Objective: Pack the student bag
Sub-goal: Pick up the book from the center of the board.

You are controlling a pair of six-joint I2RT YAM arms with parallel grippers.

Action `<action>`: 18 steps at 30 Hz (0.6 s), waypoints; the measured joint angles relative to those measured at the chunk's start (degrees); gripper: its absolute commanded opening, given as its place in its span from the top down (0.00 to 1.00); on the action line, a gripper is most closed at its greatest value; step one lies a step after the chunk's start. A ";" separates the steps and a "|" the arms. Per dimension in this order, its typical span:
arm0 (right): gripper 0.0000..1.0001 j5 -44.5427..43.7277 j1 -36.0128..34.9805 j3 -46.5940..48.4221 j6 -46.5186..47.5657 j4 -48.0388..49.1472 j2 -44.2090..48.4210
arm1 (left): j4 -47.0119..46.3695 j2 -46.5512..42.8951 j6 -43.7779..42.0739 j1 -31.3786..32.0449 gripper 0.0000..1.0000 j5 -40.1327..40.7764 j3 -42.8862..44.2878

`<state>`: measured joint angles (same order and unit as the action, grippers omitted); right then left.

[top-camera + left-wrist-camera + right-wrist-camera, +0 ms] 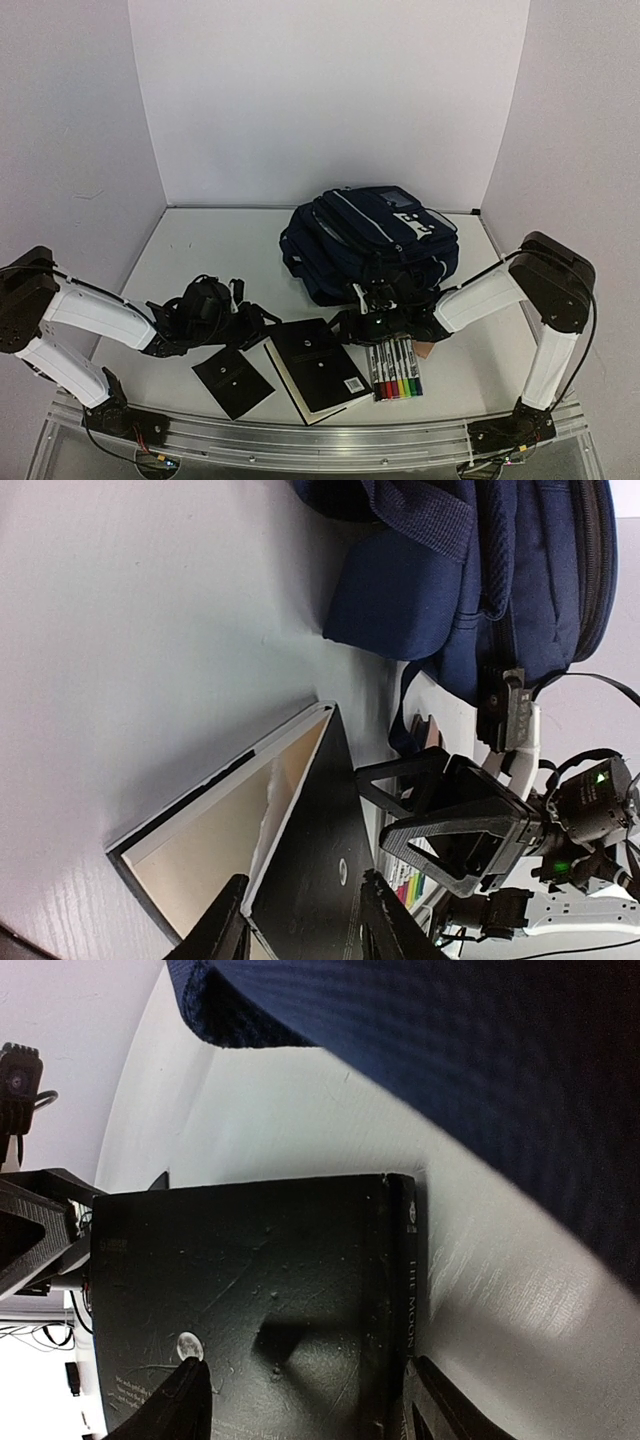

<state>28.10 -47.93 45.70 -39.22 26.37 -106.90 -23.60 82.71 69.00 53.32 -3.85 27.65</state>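
Your right gripper [305,1372] sits at the student bag's [370,240] near edge, left gripper [305,885] nearby; both straddle the black book [260,1280] (clamped or merely apart: cannot tell).

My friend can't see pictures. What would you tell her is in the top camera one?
Two white robot arms reach in from the sides, the left gripper and right gripper close together at a black book on a white table. A navy-blue backpack lies behind, and coloured markers and a flat black square lie beside the book.
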 measured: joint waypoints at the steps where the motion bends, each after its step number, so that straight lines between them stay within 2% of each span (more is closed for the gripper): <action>1: 0.37 0.06 0.02 -0.16 -0.27 0.40 -0.05 | -0.73 0.35 0.00 0.00 0.64 -0.32 -0.01; 8: 0.37 0.76 0.19 -0.51 -2.15 3.44 -1.32 | -5.00 5.43 0.01 0.00 0.66 -3.17 0.06; 15: 0.37 2.02 0.64 -1.02 -3.51 6.14 -2.17 | -8.53 7.99 0.34 0.00 0.97 -4.03 0.06; 18: 0.36 2.72 1.02 -1.60 -4.01 7.01 -2.18 | -12.48 8.07 1.64 -0.06 1.00 -4.51 0.05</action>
<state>30.81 -46.92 44.10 -43.22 33.39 -109.08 -36.08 90.78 70.65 53.26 -8.36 27.70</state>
